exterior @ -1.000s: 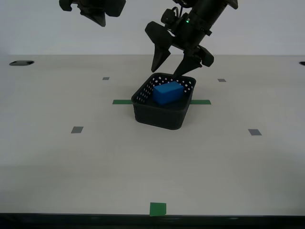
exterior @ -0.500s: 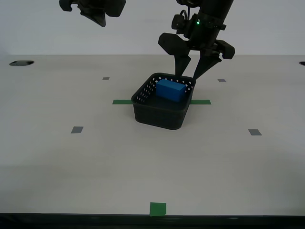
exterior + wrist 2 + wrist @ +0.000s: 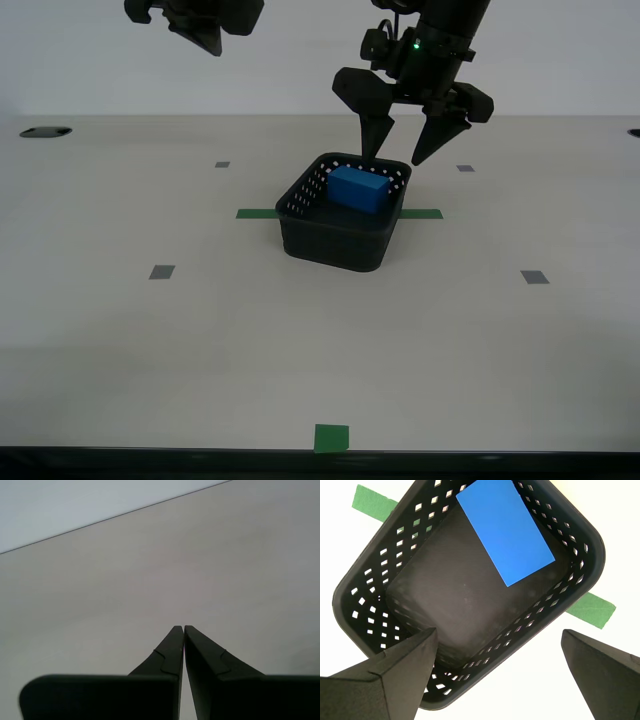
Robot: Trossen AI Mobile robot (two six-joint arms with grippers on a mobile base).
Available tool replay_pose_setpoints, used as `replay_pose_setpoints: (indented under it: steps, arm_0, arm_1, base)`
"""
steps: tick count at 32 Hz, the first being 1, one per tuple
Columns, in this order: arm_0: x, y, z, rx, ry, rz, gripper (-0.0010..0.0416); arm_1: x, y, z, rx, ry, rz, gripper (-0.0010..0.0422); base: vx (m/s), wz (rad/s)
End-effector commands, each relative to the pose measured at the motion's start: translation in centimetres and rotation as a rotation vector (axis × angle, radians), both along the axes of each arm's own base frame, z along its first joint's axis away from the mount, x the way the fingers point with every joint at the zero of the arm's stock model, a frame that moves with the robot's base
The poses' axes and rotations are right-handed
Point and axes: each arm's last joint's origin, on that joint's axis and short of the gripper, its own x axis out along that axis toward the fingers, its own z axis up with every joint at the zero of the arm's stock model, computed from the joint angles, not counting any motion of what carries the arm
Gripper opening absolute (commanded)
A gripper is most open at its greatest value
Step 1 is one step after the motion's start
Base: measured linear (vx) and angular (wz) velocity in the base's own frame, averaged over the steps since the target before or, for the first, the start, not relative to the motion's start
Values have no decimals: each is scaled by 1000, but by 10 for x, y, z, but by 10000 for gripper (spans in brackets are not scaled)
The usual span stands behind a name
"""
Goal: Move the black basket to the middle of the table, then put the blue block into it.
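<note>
The black basket (image 3: 335, 240) stands on the table (image 3: 150, 340) near its middle, across the green tape strip (image 3: 255, 213). The blue block (image 3: 358, 188) lies inside it, toward the far side. My first gripper (image 3: 393, 157) hangs open and empty just above the basket's far rim. The first wrist view looks straight down into the basket (image 3: 365, 605), with the block (image 3: 505, 530) on its floor and the open first gripper (image 3: 498, 631) above it. My second gripper (image 3: 212, 45) is held high at the exterior view's upper left; the second gripper (image 3: 183, 627) is shut and empty over bare table.
Small grey squares (image 3: 161, 272) (image 3: 534, 277) mark the tabletop on both sides of the basket. A green square (image 3: 331, 437) sits at the front edge. A dark hole (image 3: 45, 131) is at the far corner on the exterior view's left.
My first gripper has let go of the blue block, risen and shifted toward the exterior view's right. The block has settled flat in the basket. The second arm has not moved.
</note>
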Motion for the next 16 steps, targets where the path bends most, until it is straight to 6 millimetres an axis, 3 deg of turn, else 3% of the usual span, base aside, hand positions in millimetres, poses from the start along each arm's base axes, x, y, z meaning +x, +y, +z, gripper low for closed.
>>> replay_pose_setpoints:
  steps: [1,16]
  arm_0:
    - [0,0,0,1,-3,-1,354]
    - [2,1,1,12,-20,-1,355]
  arm_1:
    - [0,0,0,0,-1,-2,0]
    - [0,0,0,0,-1,-2,0]
  base:
    - [0,0]
    - [0,0]
